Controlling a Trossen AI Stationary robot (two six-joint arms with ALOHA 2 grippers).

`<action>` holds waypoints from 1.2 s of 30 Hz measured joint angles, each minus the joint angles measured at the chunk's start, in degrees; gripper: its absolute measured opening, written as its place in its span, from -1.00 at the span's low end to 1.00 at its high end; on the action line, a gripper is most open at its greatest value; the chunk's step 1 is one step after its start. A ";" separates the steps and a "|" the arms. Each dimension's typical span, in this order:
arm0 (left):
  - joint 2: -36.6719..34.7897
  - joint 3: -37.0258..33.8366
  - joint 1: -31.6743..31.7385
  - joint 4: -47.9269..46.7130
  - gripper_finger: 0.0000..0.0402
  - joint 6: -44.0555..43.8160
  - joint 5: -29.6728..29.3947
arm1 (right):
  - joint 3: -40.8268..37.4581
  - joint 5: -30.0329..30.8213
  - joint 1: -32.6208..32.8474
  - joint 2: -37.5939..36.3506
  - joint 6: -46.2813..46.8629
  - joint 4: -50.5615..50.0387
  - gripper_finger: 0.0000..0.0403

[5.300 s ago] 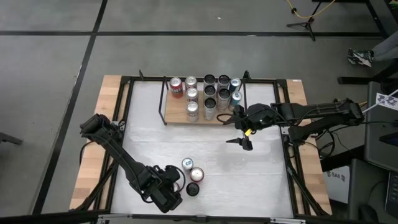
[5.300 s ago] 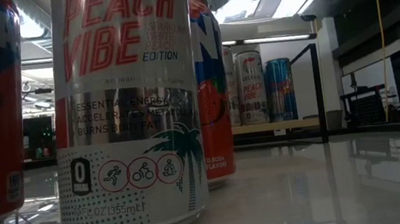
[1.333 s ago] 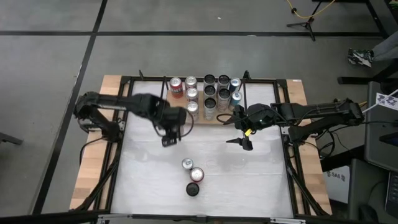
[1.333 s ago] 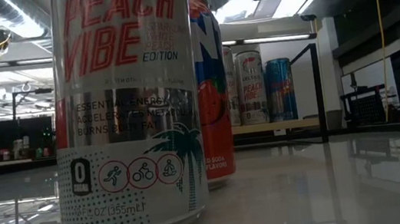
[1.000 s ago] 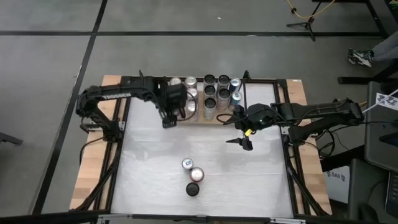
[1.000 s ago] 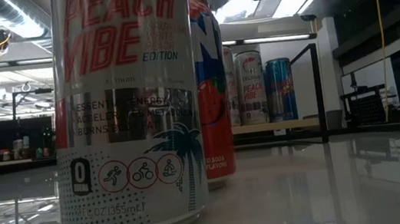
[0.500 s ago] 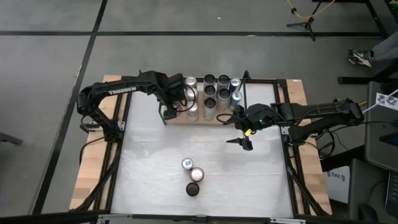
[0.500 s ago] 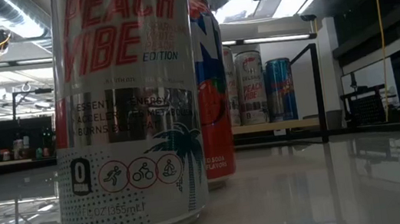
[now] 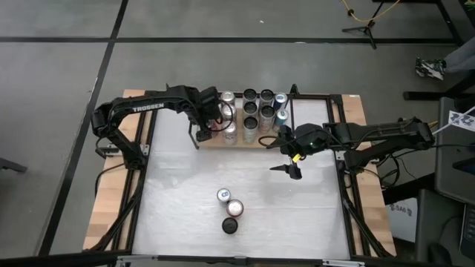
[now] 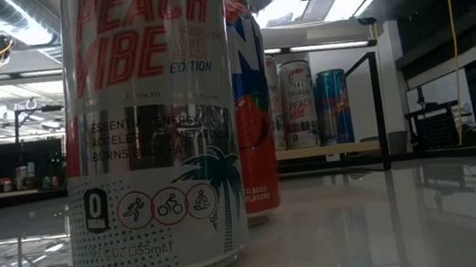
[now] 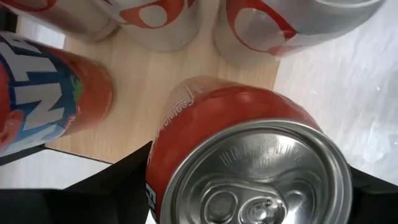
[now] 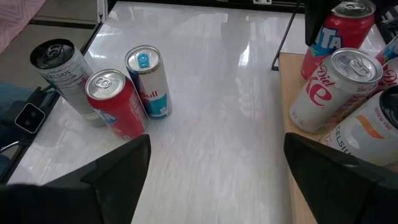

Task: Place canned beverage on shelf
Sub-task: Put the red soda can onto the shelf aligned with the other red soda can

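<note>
My left gripper [image 9: 210,119] is over the left end of the shelf [image 9: 211,142], shut on a red can [image 11: 249,155] with a silver top. The light-wood board [image 11: 168,93] shows just under that can, among several cans [image 9: 252,111] standing on the shelf. I cannot see whether the held can's base rests on the board. My right gripper [image 9: 286,160] hangs open above the white table, in front of the shelf's right end, with nothing between its fingers [image 12: 118,168]. My left gripper pinches the red can's wall near its top [image 11: 163,155] between its two fingers [image 11: 121,180], one on each side. The fingers come from above, pointing steeply down. The can stays upright, and its own body hides its base.
Three more cans stand together on the table's near middle: a blue-and-silver one [image 12: 148,79], a red one [image 12: 115,103] and a black-topped one [image 12: 61,73]. A black rod upright [image 9: 197,122] stands at the shelf's left end. Bare white table lies between shelf and cans.
My left gripper has carried the red can toward the far edge, over the shelf's left end, slowing in the last half second. The can stays upright in the hold.
</note>
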 joint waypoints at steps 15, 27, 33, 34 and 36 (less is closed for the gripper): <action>0.00 -0.15 -0.24 0.79 0.50 -0.20 -0.35 | 0.00 0.00 0.00 0.00 -0.01 0.00 0.80; 0.08 -0.19 -1.74 0.73 0.50 -0.25 -0.28 | 0.00 0.00 0.00 0.00 -0.02 0.00 0.80; 0.13 1.46 -1.75 0.72 0.50 -0.23 -0.28 | 0.00 0.00 0.00 0.00 -0.02 0.00 0.80; 0.13 1.47 -1.73 0.68 0.50 -0.23 -0.30 | 0.00 0.00 0.02 0.00 -0.02 0.00 0.80; 0.13 1.47 -1.70 0.34 0.50 -0.23 -0.33 | 0.00 0.00 0.01 0.00 -0.02 0.00 0.80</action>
